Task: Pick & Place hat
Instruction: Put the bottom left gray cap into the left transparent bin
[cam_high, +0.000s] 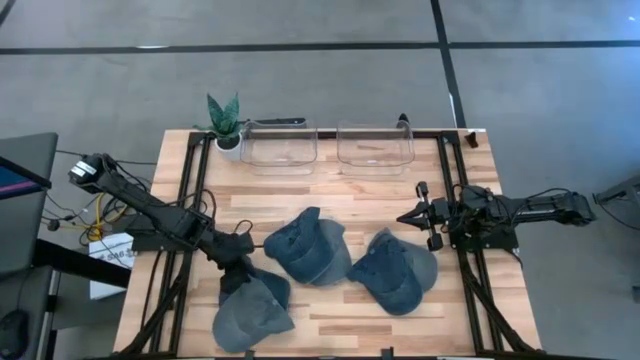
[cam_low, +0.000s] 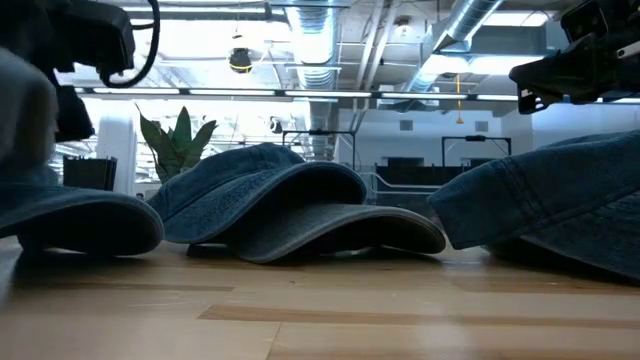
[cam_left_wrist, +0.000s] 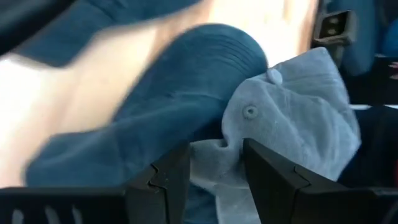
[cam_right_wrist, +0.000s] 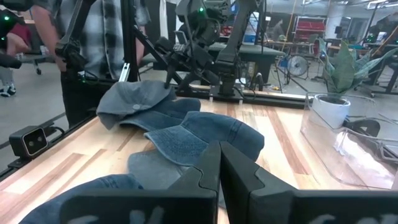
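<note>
Several denim hats lie on the wooden table. A light grey-blue hat (cam_high: 248, 320) sits by the near edge at left, overlapping a darker blue hat (cam_high: 268, 288). Two more dark blue hats rest at the middle (cam_high: 308, 250) and to the right (cam_high: 396, 272). My left gripper (cam_high: 238, 272) is down at the grey-blue hat (cam_left_wrist: 292, 118), part open around its cloth. My right gripper (cam_high: 415, 215) hovers shut at the table's right side, apart from every hat. Two clear bins (cam_high: 278, 143) (cam_high: 375, 143) stand at the far edge. My left gripper has a bunched fold of the grey-blue hat's crown (cam_left_wrist: 214, 158) between its two part-open fingers (cam_left_wrist: 165, 180), below the eyelet (cam_left_wrist: 250, 112) and the top button (cam_left_wrist: 273, 76). The fingers come slanting down from the table's left. The hat lies against the darker hat (cam_left_wrist: 186, 81); whether it is lifted I cannot tell.
A potted plant (cam_high: 225, 122) stands at the far left corner beside the bins. Black frame rails (cam_high: 190, 190) run along both sides of the table. Bare wood (cam_high: 330, 195) lies between the hats and the bins. A person (cam_right_wrist: 93, 37) stands beyond the table's left side.
</note>
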